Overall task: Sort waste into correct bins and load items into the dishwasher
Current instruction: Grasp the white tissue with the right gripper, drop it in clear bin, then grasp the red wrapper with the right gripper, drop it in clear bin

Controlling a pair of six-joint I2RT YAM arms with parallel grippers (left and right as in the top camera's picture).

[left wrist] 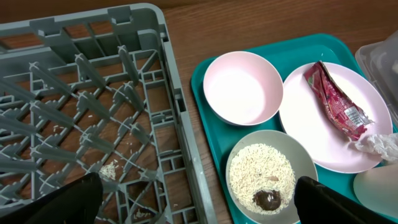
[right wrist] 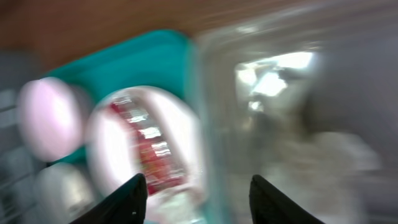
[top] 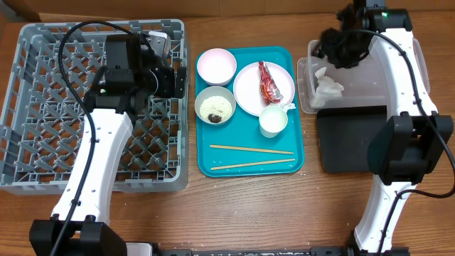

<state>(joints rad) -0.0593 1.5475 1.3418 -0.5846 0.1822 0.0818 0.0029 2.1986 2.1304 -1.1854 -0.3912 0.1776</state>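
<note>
The grey dish rack (top: 43, 107) stands at the left. My left gripper (top: 178, 80) hovers open and empty over its right wall (left wrist: 180, 137), fingers astride the edge (left wrist: 199, 208). On the teal tray (top: 291, 153) are a pinkish-white bowl (top: 215, 65), a grey-green bowl of rice with a brown scrap (top: 215, 107), a white cup (top: 273, 121) and a plate (top: 245, 89) bearing the red wrapper (top: 269, 82). The crumpled napkin (top: 328, 87) lies in the clear tub (top: 370, 89). My right gripper (top: 341, 44) is open and empty above the tub's left end (right wrist: 199, 202). The black tray (top: 352, 142) lies in front of the tub.
Two wooden chopsticks (top: 250, 149) lie on the near part of the teal tray. Stray rice grains (left wrist: 107, 169) sit under the rack's lattice. A small white crumpled scrap (left wrist: 376, 143) rests on the plate's edge. The right wrist view is motion-blurred.
</note>
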